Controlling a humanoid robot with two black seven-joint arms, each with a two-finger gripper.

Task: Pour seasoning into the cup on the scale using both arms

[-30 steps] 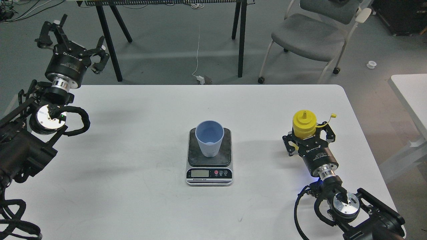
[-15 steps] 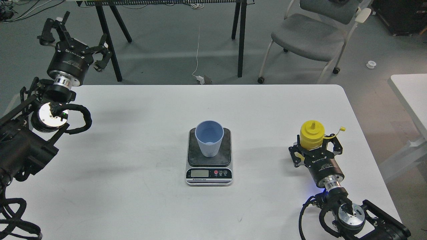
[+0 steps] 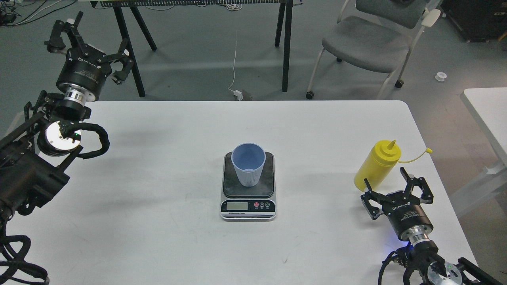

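The light blue ribbed cup (image 3: 248,164) stands upright on the dark platform of the silver scale (image 3: 248,206) at the table's middle. The yellow seasoning bottle (image 3: 376,164) stands on the table at the right, its cap hanging on a thin tether (image 3: 427,151) to the right. My right gripper (image 3: 392,186) is open just in front of the bottle and apart from it. My left gripper (image 3: 89,37) is open and empty, raised at the far left beyond the table's back edge.
The white table (image 3: 158,166) has its right edge close to the bottle. A grey chair (image 3: 368,43) and black trestle legs (image 3: 285,43) stand behind the table. Another white table (image 3: 489,114) is at the far right.
My right gripper has let go of the bottle and drawn back toward me. The bottle now stands alone. The left arm has barely moved.
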